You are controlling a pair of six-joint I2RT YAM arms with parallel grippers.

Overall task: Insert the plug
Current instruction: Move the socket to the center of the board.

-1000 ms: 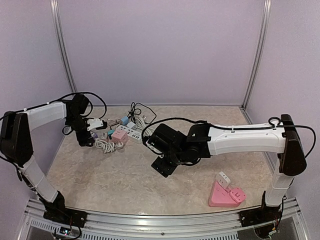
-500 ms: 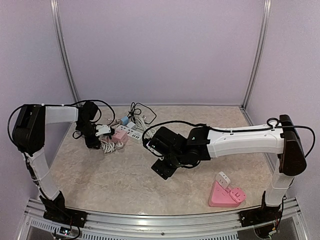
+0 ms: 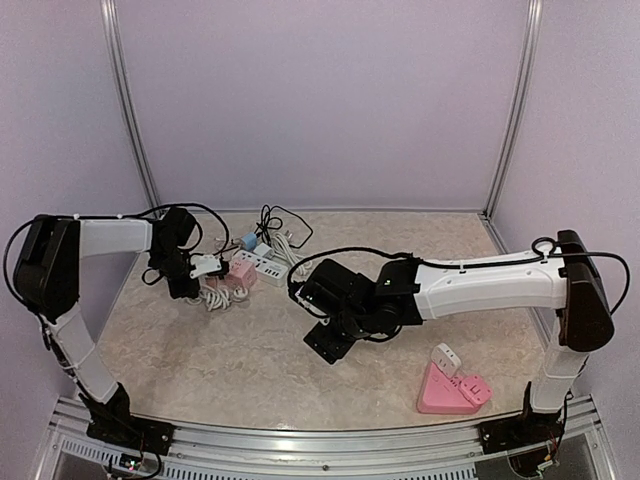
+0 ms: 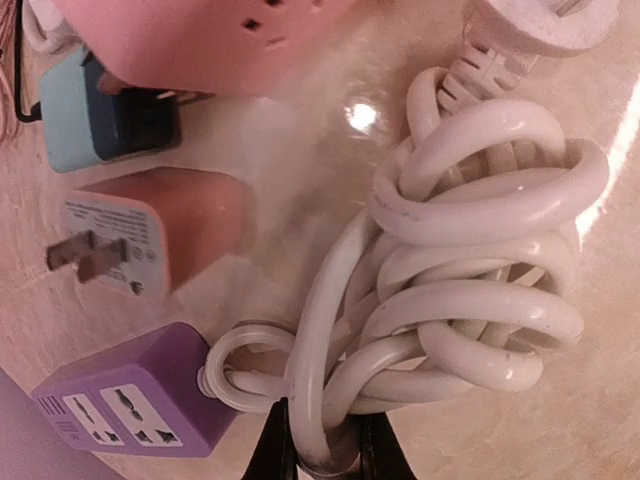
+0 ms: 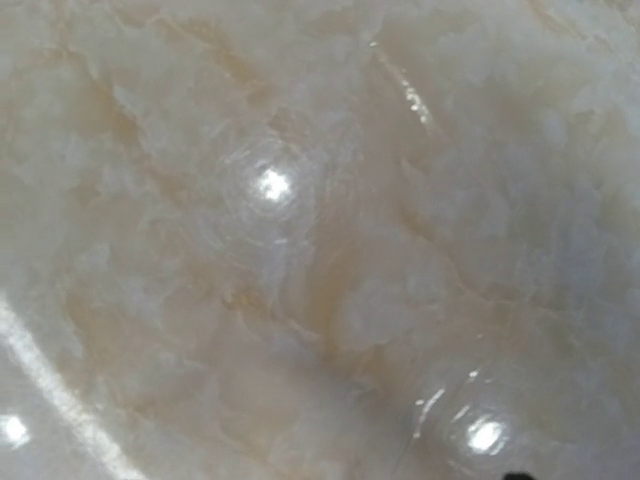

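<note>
The moulded white plug (image 4: pixel 545 20) I am after lies flat on the marbled beige bench (image 4: pixel 300 150). It sits at the far end of its coiled white cord (image 4: pixel 470 270), well ahead of my left gripper (image 4: pixel 325 460) and off to its right. That gripper is clamped shut on one strand at the near edge of the coil, with the black fingers (image 4: pixel 278 455) pressing it from both sides. Just left of the fingers sits a purple block travel adapter (image 4: pixel 125 400), touching a small loop of the cord. Ahead of it lie a salmon-pink charger with two flat prongs (image 4: pixel 160 240), then a light blue adapter (image 4: pixel 95 115), and furthest a pink socket cube (image 4: pixel 190 30). My right gripper (image 3: pixel 328 340) hangs low over bare bench, well apart from the pile. Its wrist camera shows only bench, and its jaws stand open.
</note>
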